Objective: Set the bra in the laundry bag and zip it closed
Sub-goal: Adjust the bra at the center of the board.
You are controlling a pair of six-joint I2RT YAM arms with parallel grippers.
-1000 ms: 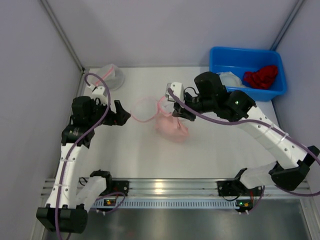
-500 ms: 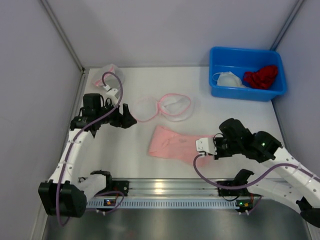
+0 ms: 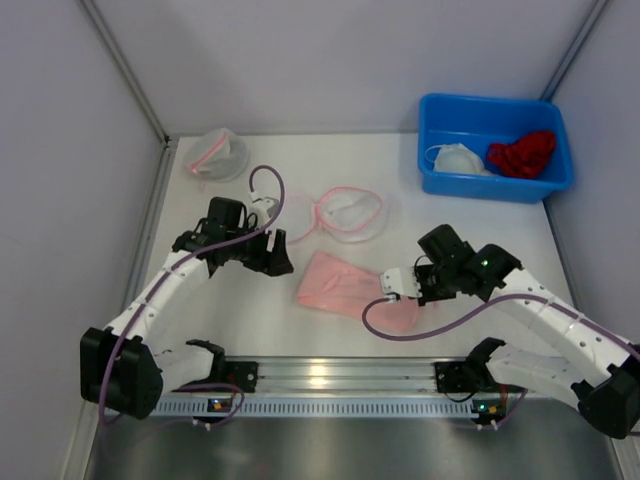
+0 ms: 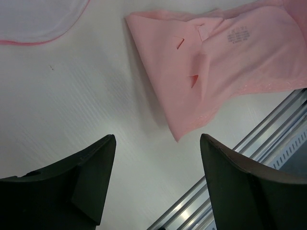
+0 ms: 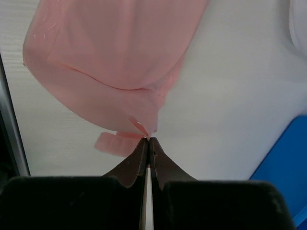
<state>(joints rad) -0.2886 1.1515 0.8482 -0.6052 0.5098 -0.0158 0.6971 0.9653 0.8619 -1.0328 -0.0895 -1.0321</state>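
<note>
Left end effector (image 4: 158, 143): hovering over the table, its two dark fingers (image 4: 86, 187) standing wide apart with nothing between them.
Bra (image 4: 216, 62): lying flat and pink at the upper right, one pointed corner reaching down toward the gap, touching neither finger.
Laundry bag (image 4: 38, 19): showing only a white, pink-rimmed edge at the upper left, apart from the bra.
Table (image 4: 96, 105): carrying both, white.
Rail (image 4: 259, 148): running diagonally across the lower right.

We look down from above the near edge over the whole table (image 3: 470, 225); both wrist cameras face downward, close in, and share the pink bra (image 4: 216, 62).
</note>
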